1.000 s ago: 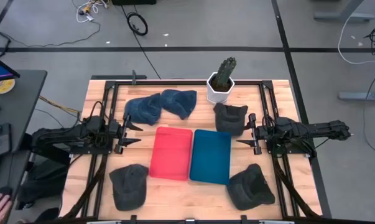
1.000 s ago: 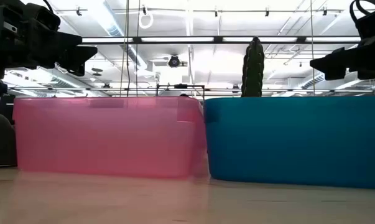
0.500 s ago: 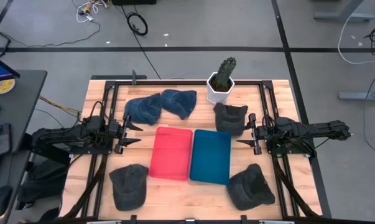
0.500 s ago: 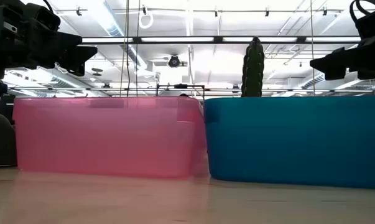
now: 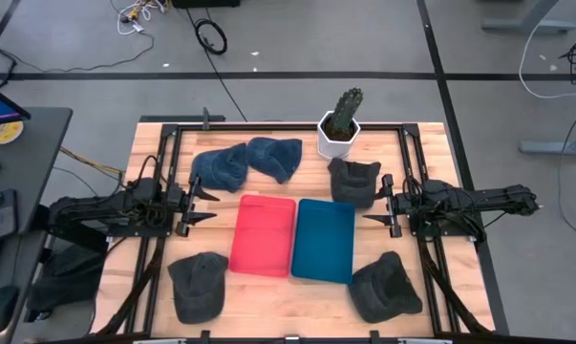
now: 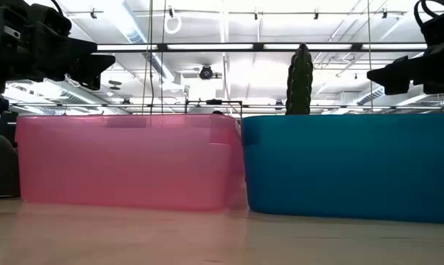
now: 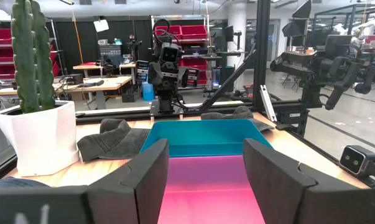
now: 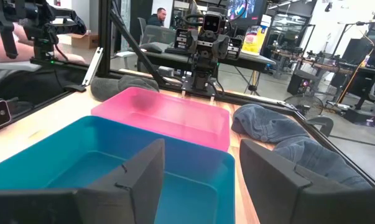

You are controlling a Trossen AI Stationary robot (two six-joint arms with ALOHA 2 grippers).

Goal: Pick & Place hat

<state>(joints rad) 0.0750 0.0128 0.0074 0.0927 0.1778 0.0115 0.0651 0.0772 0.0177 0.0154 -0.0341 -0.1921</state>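
Hovering at 9 o'clock of the pink bin (image 5: 264,234), left gripper (image 5: 203,205) has fingers half open, empty. Right gripper (image 5: 375,205) at 3 o'clock of the blue bin (image 5: 324,240), also half open, empty. Hats on the table (image 5: 268,296): two blue (image 5: 219,167) (image 5: 276,157) at 11-12 o'clock, dark ones at 1 (image 5: 353,181), 5 (image 5: 384,288) and 7 (image 5: 197,285). Cactus pot (image 5: 338,139) at 12.
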